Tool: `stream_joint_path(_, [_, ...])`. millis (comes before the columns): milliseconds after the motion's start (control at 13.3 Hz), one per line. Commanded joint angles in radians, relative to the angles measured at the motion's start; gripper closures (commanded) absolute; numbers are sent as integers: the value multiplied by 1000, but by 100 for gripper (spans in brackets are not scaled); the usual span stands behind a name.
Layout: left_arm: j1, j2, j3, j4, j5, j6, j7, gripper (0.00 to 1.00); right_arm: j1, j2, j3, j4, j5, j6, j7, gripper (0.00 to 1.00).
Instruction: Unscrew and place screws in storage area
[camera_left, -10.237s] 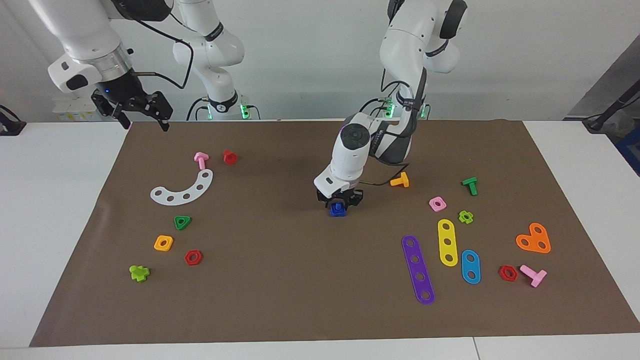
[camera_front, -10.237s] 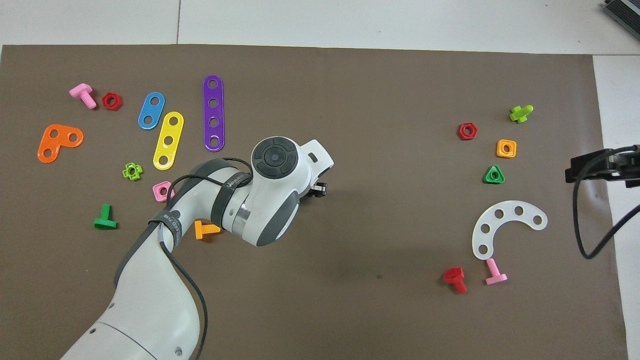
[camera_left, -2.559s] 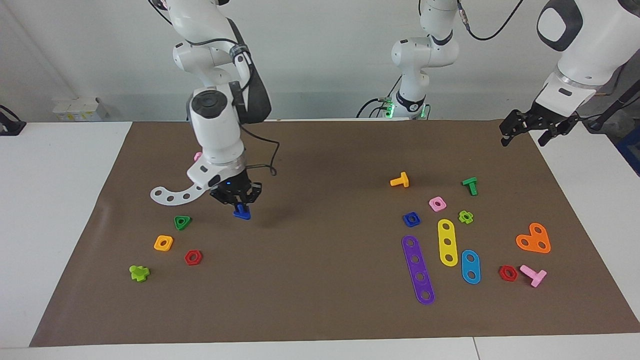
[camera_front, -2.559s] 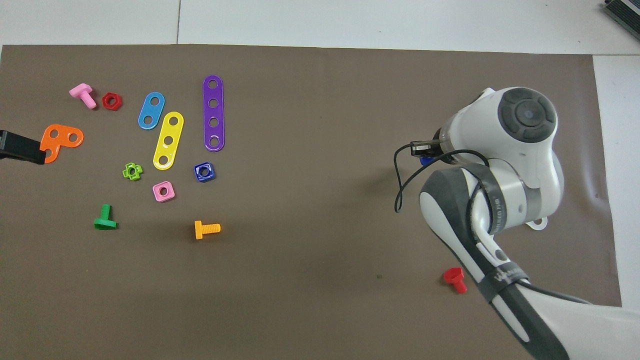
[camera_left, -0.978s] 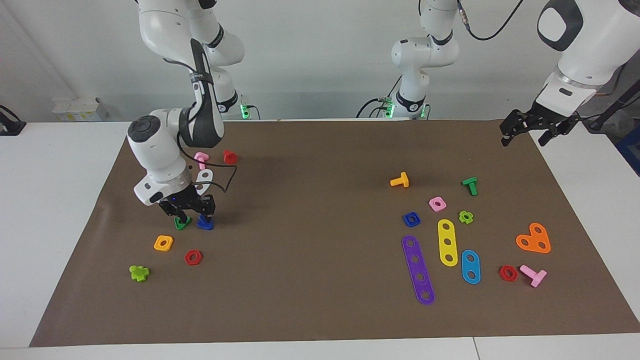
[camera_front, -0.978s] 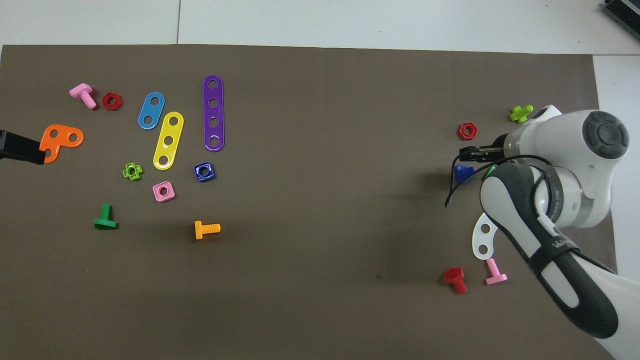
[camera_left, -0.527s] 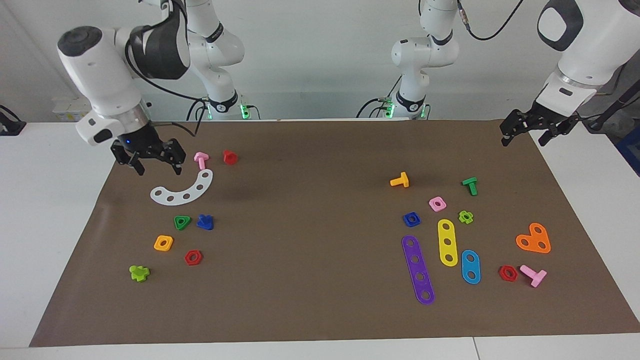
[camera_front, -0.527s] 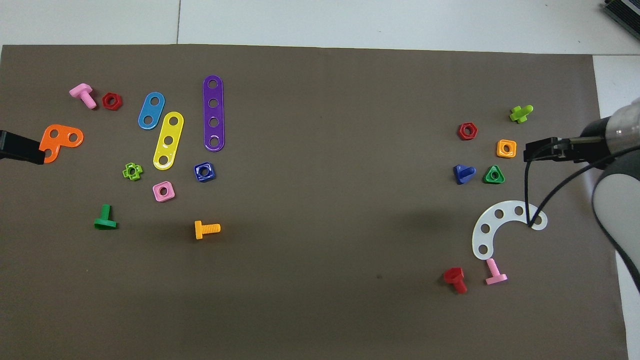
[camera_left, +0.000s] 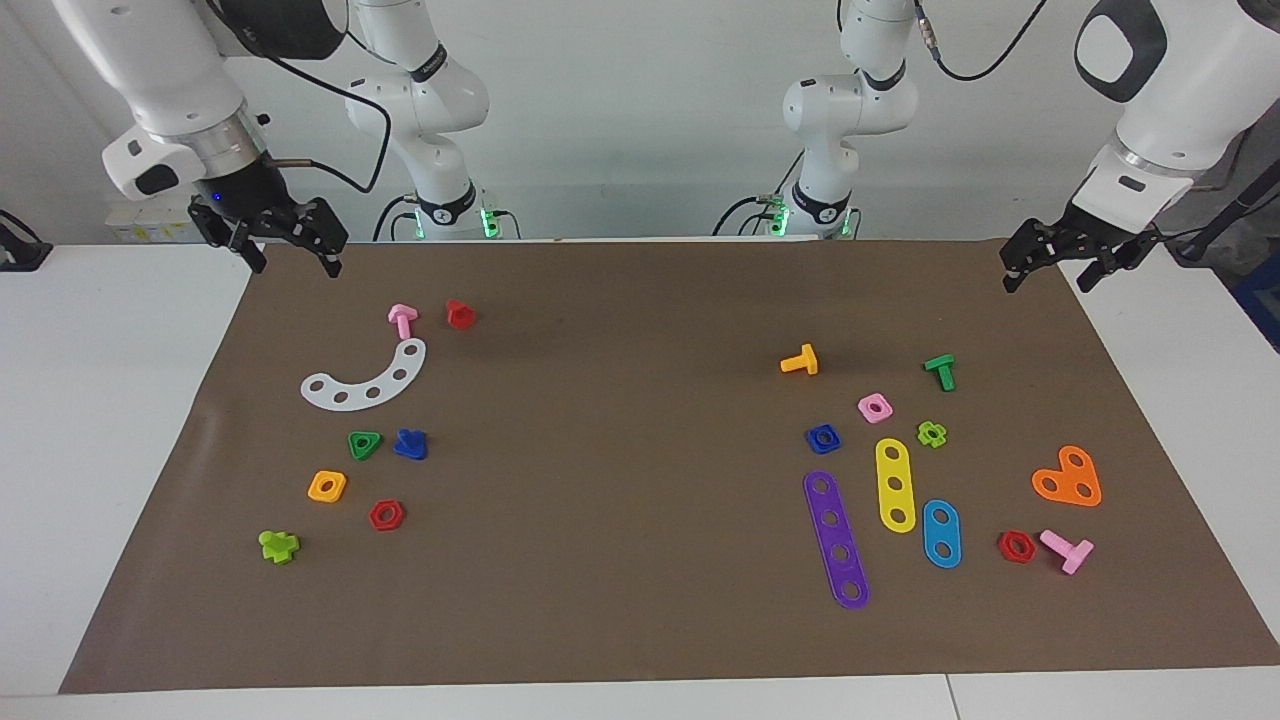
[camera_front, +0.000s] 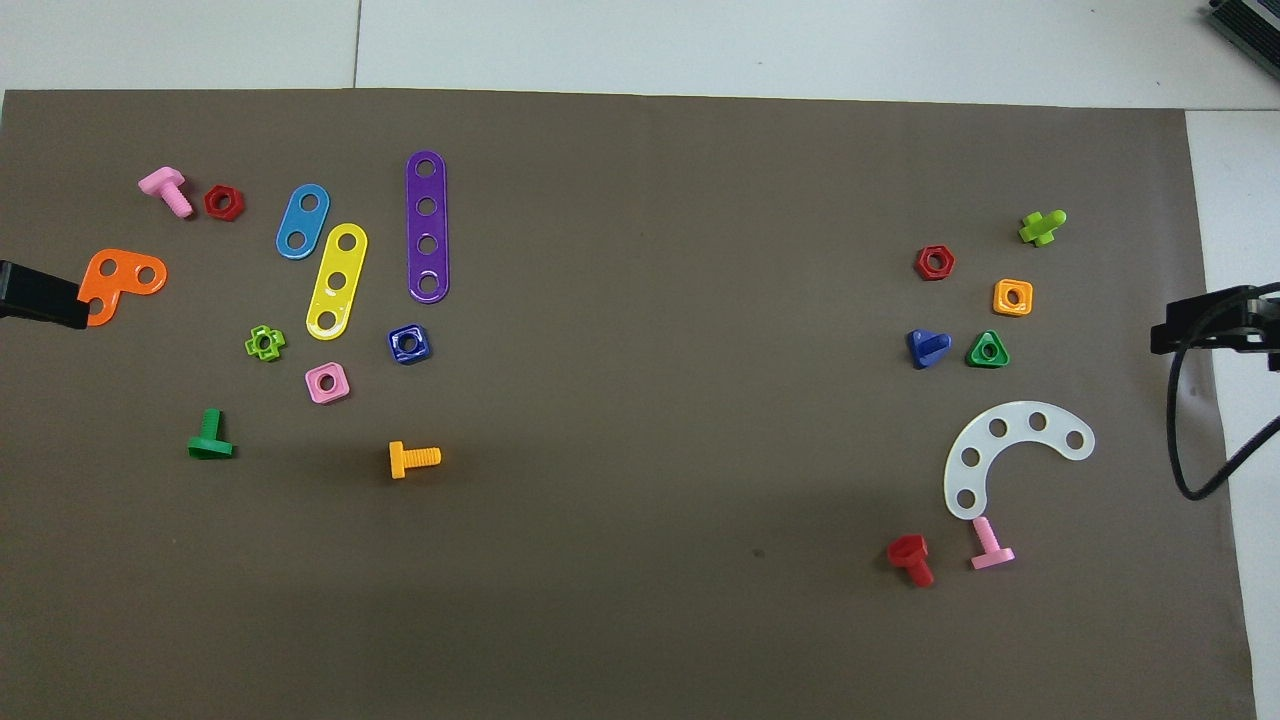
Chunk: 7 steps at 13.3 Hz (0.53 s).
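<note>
The dark-blue screw (camera_left: 410, 444) lies on the brown mat beside a green triangular nut (camera_left: 365, 445), toward the right arm's end of the table; it also shows in the overhead view (camera_front: 927, 347). My right gripper (camera_left: 294, 262) is open and empty, raised over the mat's corner at that end, well apart from the screw. Only its tip (camera_front: 1200, 330) shows in the overhead view. My left gripper (camera_left: 1045, 282) is open and empty and waits over the mat's corner at the left arm's end. A dark-blue square nut (camera_left: 823, 438) lies alone near the strips.
Near the screw lie a white curved plate (camera_left: 365, 382), an orange nut (camera_left: 327, 486), a red nut (camera_left: 386, 515), a lime piece (camera_left: 278, 546), and pink (camera_left: 402, 320) and red (camera_left: 460, 314) bolts. Coloured strips, nuts and bolts lie toward the left arm's end (camera_left: 836, 538).
The right gripper set the blue screw down beside the green nut, opened, then rose and drew back to the mat's corner. The left arm has not moved in the last second.
</note>
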Motion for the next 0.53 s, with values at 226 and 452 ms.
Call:
stream_joint_path(226, [24, -32, 0, -40, -67, 18, 32, 0, -6, -7, 4, 3, -48, -43, -37, 0])
stream_joint_path(452, [34, -41, -1, -67, -98, 26, 35, 0, -3, -8, 13, 0, -48, -39, -37, 0])
